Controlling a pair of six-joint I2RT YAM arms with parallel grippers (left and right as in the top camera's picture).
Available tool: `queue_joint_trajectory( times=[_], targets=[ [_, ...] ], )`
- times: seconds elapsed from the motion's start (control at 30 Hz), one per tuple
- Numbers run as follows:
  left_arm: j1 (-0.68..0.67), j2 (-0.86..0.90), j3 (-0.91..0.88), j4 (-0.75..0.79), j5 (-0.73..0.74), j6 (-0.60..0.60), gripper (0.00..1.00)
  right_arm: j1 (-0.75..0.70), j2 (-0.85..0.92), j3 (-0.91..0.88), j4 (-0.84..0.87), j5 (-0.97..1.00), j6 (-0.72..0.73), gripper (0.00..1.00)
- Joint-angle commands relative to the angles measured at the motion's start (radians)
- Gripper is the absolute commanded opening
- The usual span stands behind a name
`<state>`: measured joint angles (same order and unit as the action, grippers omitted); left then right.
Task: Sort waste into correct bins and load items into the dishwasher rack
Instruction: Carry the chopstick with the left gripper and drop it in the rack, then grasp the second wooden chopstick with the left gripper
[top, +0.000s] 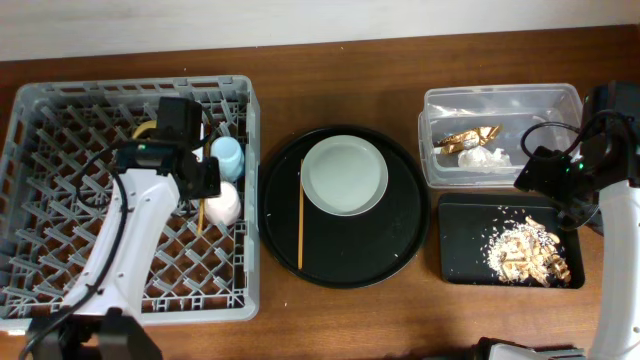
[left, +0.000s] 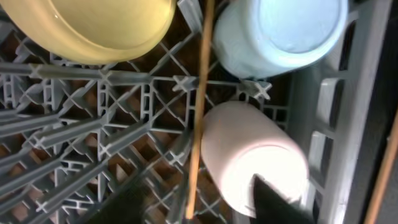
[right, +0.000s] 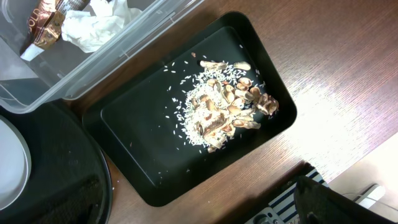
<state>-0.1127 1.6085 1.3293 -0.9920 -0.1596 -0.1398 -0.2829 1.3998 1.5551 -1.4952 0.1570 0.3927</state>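
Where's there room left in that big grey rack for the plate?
Free: left half of the grey plastic lattice rack, and its near-right corner below the small pink cup. Crowded: far-right corner, with yellow bowl, light-blue cup, wooden chopstick.

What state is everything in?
Yellow bowl, in the rack.
Blue cup, in the rack.
Pink cup, in the rack.
One chopstick, in the rack.
Other chopstick, on the round tray.
Plate, on the round tray.
Foil wrapper, in the clear tub.
Tissue, in that tub.
Food scraps, in the black tray.
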Motion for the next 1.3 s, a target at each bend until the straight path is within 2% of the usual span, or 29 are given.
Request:
queue_joint_trajectory(
  times=[0.0, 0.07, 0.17, 0.23, 0.3, 0.4, 0.53, 0.67, 0.77, 0.93, 1.07, 1.2, 1.23, 1.27],
  targets=[
    [0.011, 0.002, 0.002, 0.014, 0.007, 0.011, 0.61, -0.006, 0.002, 0.010, -0.001, 0.013, 0.008, 0.99],
    [0.010, -0.003, 0.020, 0.008, 0.050, 0.011, 0.60, -0.006, 0.002, 0.010, -0.001, 0.013, 0.008, 0.99],
    [0.000, -0.045, 0.027, 0.005, 0.314, 0.011, 0.54, -0.006, 0.002, 0.010, -0.001, 0.013, 0.008, 0.99],
    [-0.044, -0.064, 0.027, 0.003, 0.384, 0.010, 0.50, -0.006, 0.002, 0.010, -0.001, 0.013, 0.008, 0.99],
    [-0.146, -0.064, 0.016, 0.010, 0.367, -0.014, 0.46, -0.006, 0.002, 0.010, -0.001, 0.013, 0.008, 0.99],
    [-0.291, -0.063, -0.051, 0.056, 0.212, -0.169, 0.46, -0.005, 0.002, 0.010, -0.001, 0.013, 0.008, 0.99],
    [-0.403, -0.061, -0.209, 0.243, 0.192, -0.271, 0.42, -0.006, 0.002, 0.010, -0.001, 0.013, 0.008, 0.99],
    [-0.437, -0.048, -0.340, 0.412, 0.189, -0.320, 0.34, -0.006, 0.002, 0.010, -0.001, 0.013, 0.008, 0.99],
    [-0.459, -0.034, -0.396, 0.476, 0.188, -0.324, 0.33, -0.006, 0.002, 0.010, -0.001, 0.013, 0.008, 0.99],
    [-0.491, 0.045, -0.397, 0.533, 0.187, -0.324, 0.33, -0.006, 0.002, 0.010, -0.001, 0.013, 0.008, 0.99],
    [-0.493, 0.135, -0.397, 0.564, 0.118, -0.351, 0.33, -0.006, 0.002, 0.010, -0.001, 0.013, 0.008, 0.99],
    [-0.494, 0.143, -0.397, 0.570, 0.117, -0.354, 0.33, -0.006, 0.002, 0.010, -0.001, 0.013, 0.008, 0.99],
    [-0.494, 0.143, -0.397, 0.569, 0.118, -0.354, 0.29, -0.006, 0.002, 0.010, -0.001, 0.013, 0.008, 0.99],
    [-0.495, 0.143, -0.397, 0.568, 0.118, -0.354, 0.20, -0.005, 0.002, 0.010, -0.001, 0.013, 0.008, 0.99]
  ],
)
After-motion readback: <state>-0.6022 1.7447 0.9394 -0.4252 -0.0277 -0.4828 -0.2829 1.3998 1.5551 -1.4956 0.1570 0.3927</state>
